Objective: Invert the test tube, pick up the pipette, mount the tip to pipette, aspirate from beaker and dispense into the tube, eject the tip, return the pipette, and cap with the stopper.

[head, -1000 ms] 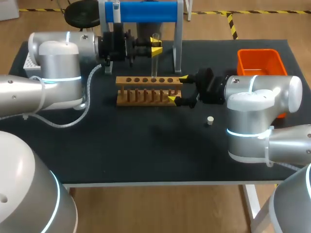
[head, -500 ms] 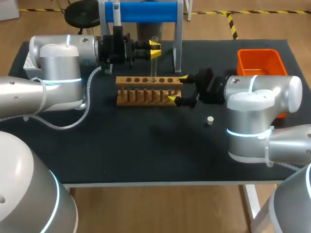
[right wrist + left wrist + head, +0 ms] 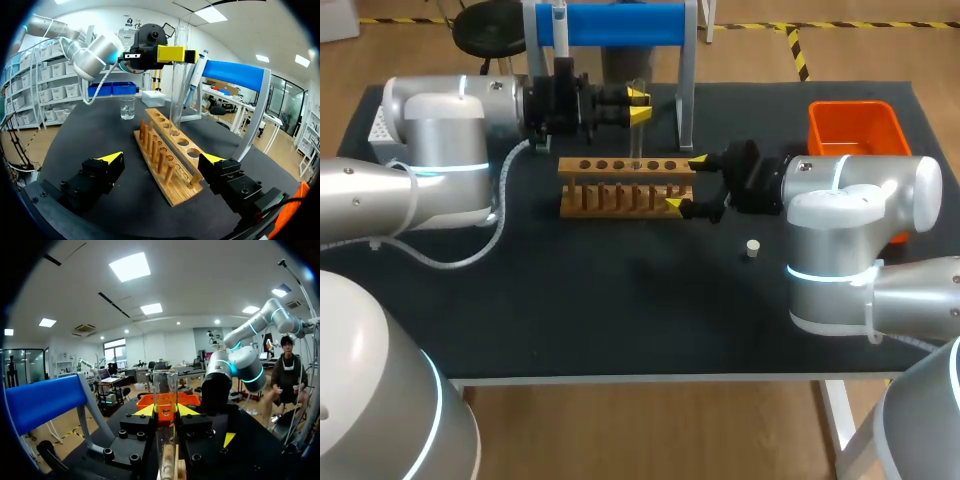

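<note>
On the left, the pipette (image 3: 195, 75) hangs on its stand (image 3: 620, 25) and the beaker (image 3: 127, 107) stands on the tabletop (image 3: 620, 300). Neither tool is holding them. The left tool (image 3: 639, 104) is closed on the tube (image 3: 165, 387) and holds it upright, with the open mouth up, above the rack (image 3: 625, 187). The lower end of the tube is at one of the holes, but you cannot tell whether it is already inside.

The right tool (image 3: 686, 183) is wide open and empty, with one finger on each side of the right end of the rack. Further right, the stopper (image 3: 752, 247) lies on the tabletop, well apart from the tube.

I judge that the inverting is almost done. Left to do are the pipette, tip, liquid transfer, tip ejection, pipette return and capping.
</note>
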Available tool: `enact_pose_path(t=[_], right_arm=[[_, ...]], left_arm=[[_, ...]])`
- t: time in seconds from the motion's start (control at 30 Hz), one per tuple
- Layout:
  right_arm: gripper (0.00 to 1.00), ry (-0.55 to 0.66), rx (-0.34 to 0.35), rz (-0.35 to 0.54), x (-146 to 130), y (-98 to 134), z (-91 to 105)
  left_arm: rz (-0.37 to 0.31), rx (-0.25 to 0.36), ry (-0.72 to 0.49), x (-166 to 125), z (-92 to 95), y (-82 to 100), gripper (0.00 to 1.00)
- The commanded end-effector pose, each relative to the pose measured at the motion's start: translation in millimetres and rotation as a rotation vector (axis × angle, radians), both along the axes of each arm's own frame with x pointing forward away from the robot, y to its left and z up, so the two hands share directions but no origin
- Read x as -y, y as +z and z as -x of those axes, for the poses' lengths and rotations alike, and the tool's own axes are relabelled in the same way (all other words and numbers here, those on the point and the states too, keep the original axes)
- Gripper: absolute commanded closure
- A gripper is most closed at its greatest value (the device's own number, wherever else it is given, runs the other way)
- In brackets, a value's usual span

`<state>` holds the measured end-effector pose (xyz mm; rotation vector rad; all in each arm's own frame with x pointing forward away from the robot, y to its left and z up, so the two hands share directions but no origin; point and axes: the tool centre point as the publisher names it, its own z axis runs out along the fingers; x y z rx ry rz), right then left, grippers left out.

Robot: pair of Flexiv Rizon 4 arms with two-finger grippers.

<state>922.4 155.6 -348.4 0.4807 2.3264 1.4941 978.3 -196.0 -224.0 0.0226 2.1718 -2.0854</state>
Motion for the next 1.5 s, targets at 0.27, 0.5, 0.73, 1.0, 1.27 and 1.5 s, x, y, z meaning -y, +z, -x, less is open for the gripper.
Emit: enact_pose_path(t=[0.27, 0.5, 0.73, 1.0, 1.27, 1.5], right_arm=[[0.0, 0.0, 0.001, -0.001, 0, -1, 0.1], [0.0, 0.0, 0.001, -0.001, 0, -1, 0.1], [0.0, 0.0, 0.001, -0.001, 0, -1, 0.1], [0.0, 0.0, 0.001, -0.001, 0, -1, 0.1], [0.0, 0.0, 0.001, -0.001, 0, -1, 0.1], [0.0, 0.0, 0.001, -0.001, 0, -1, 0.1]], left_arm=[[0.008, -0.02, -0.005, 3, -5.2, -7.5, 1.0], [0.004, -0.03, -0.007, 4, -7.3, -11.6, 1.0], [0.001, -0.04, -0.006, 4, -8.0, -17.7, 1.0], [0.004, -0.05, -0.002, 5, -7.8, -24.8, 1.0], [0.013, -0.052, 0.0, 4, -8.3, -30.7, 1.0], [0.02, -0.057, 0.005, 3, -9.6, -36.5, 1.0]])
